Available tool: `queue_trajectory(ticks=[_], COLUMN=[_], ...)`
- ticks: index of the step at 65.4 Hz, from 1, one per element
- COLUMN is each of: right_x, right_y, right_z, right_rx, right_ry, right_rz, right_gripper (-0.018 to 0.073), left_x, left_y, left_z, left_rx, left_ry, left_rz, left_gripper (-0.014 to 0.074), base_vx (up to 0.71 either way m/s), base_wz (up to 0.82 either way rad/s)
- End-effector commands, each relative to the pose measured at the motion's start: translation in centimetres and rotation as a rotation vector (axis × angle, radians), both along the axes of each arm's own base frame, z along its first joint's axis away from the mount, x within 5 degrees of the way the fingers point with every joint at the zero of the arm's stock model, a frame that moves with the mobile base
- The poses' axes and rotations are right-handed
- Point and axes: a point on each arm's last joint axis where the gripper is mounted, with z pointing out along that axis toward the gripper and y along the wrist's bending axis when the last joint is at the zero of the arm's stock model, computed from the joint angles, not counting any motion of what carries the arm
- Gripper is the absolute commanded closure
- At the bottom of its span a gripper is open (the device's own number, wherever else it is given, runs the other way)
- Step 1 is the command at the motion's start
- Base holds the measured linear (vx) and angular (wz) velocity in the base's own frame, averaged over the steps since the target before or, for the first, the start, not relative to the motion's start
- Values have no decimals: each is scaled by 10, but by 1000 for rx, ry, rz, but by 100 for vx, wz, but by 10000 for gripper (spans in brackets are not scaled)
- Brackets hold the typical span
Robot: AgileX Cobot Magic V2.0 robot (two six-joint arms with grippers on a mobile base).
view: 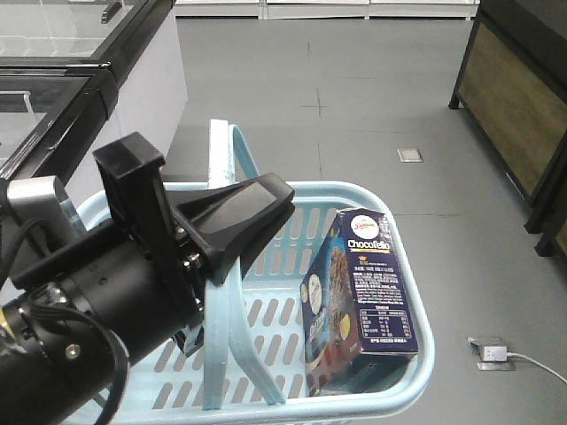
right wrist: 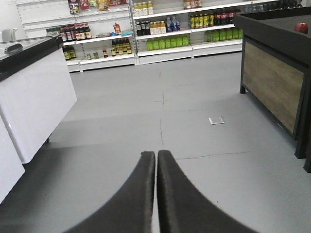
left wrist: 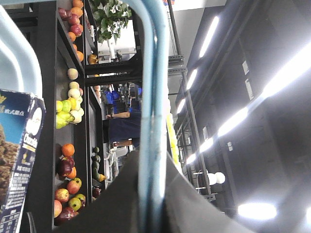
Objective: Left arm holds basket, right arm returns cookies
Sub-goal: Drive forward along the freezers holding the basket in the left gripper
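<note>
One black left arm (view: pixel 80 310) is reaching over the near left corner of the basket (view: pixel 354 189), and the left gripper (view: pixel 266 212) is clamping both raised handles (view: pixel 221 336) together. Toward the basket's right end the cookies (view: pixel 363 283) are standing tilted by the right rim, not yet lifted. The right gripper (right wrist: pixel 156 154) is hovering over bare floor, fingers pressed together, carrying nothing. The pickup seems to be pending: it is needing to open, then descend at the right end, where room is lying open beside the handles.

thick black cylindrical left arm (view: pixel 80 336), silver joint (view: pixel 40 202), black block (view: pixel 133 190), looped black cables (view: pixel 121 367), wedge-shaped black jaws
</note>
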Motion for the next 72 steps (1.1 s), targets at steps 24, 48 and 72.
queue_trajectory(ticks=[24,48,72], right_x=[0,0,0], right_y=[-1,-1,-1], right_z=[7,7,7], right_rx=[-17,-17,-17], right_ry=[-87,-87,-85], right_rz=[-11,-11,-11], right_gripper=[567,567,567], left_x=[-2,-2,-2], left_y=[9,9,9], left_z=[24,24,24], left_rx=[-86,-86,-86], left_ry=[-97,-97,-97], left_rz=[43,43,43], left_gripper=[604,604,604], base_vx=[1,4,13], base_wz=[0,-1,-4])
